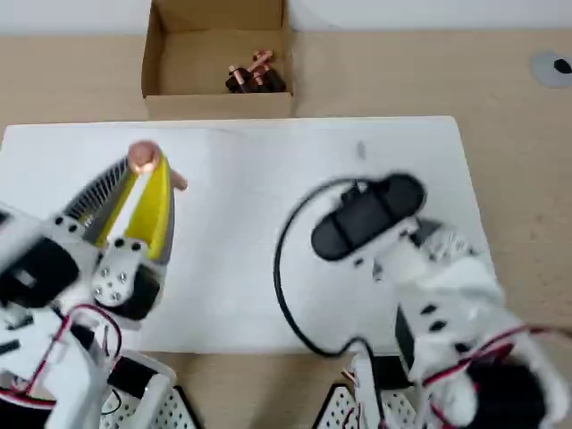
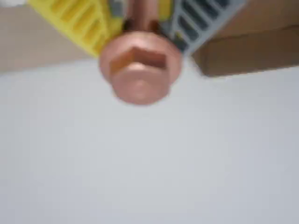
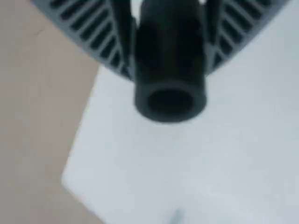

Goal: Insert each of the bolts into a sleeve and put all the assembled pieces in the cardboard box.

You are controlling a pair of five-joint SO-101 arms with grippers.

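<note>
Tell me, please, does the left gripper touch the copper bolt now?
Touching. The left wrist view shows the bolt clamped in the left gripper, with the yellow finger and the grey finger pressed against its sides.

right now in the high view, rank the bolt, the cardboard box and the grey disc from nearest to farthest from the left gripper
1. bolt, held in the left gripper itself.
2. cardboard box, at the far edge, a little to the gripper's right.
3. grey disc, in the far right corner.
</note>
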